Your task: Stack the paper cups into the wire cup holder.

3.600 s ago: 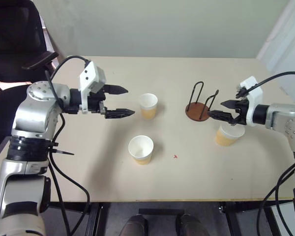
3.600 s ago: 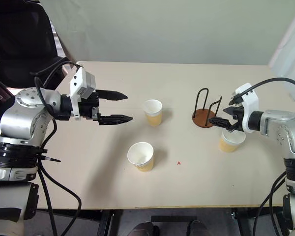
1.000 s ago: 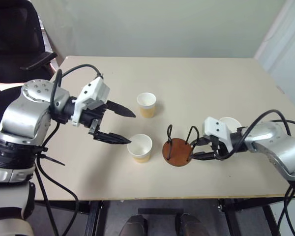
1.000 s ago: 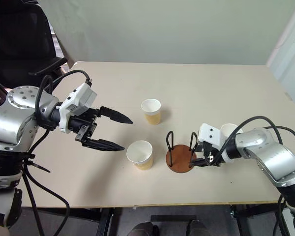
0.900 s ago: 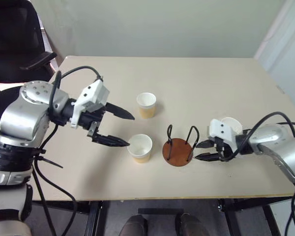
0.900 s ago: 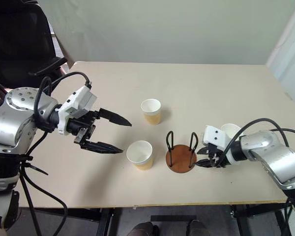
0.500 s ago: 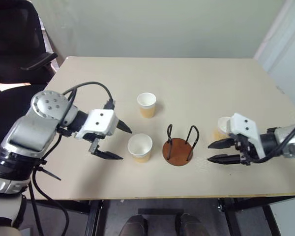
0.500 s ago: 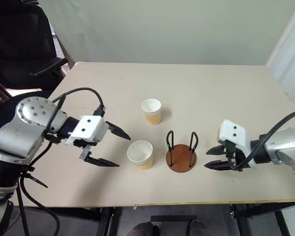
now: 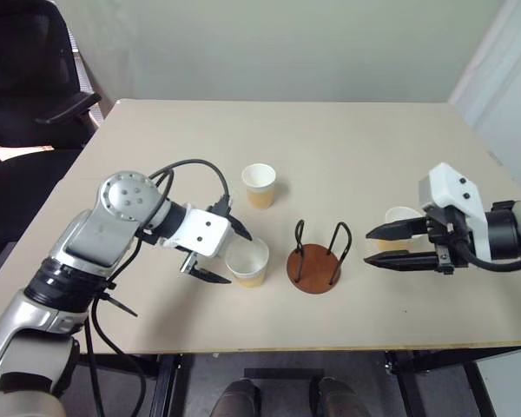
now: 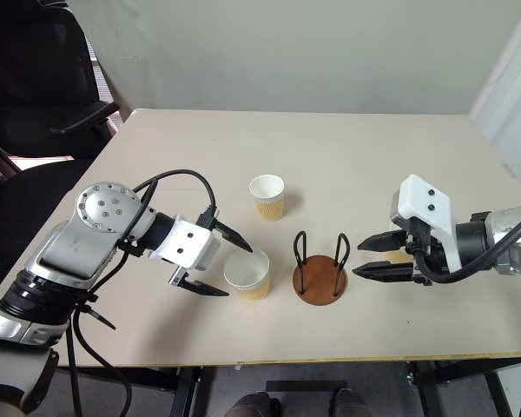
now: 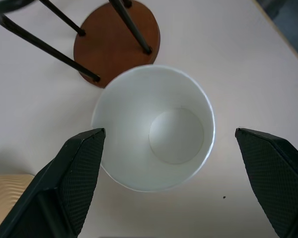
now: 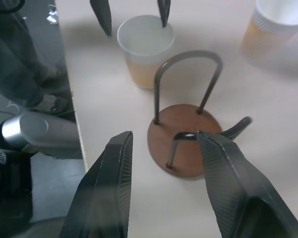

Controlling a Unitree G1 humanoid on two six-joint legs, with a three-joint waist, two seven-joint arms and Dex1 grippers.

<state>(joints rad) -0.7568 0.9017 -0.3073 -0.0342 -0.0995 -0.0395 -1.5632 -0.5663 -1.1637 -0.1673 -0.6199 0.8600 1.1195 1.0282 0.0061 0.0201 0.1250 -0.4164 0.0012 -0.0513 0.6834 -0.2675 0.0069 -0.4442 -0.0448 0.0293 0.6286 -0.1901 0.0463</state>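
The wire cup holder (image 9: 315, 268), a brown disc with two black wire loops, stands empty near the table's front middle. Just left of it stands a paper cup (image 9: 248, 261). My left gripper (image 9: 237, 258) is open and straddles this cup, one finger (image 11: 74, 173) on each side, apart from its wall. A second cup (image 9: 260, 185) stands farther back. A third cup (image 9: 398, 215) sits at the right, partly hidden behind my right gripper (image 9: 370, 246). That gripper is open and empty, raised off the table, pointing at the holder (image 12: 186, 139) from the right.
The tan table (image 9: 356, 148) ends close in front of the holder and cups. A black office chair (image 9: 35, 78) stands off the table's far left corner. A pale wall runs behind the table.
My left gripper sank, rolled and moved right until it straddles the near cup. My right gripper moved toward the front of the table. The holder moved from the back right to the front middle.
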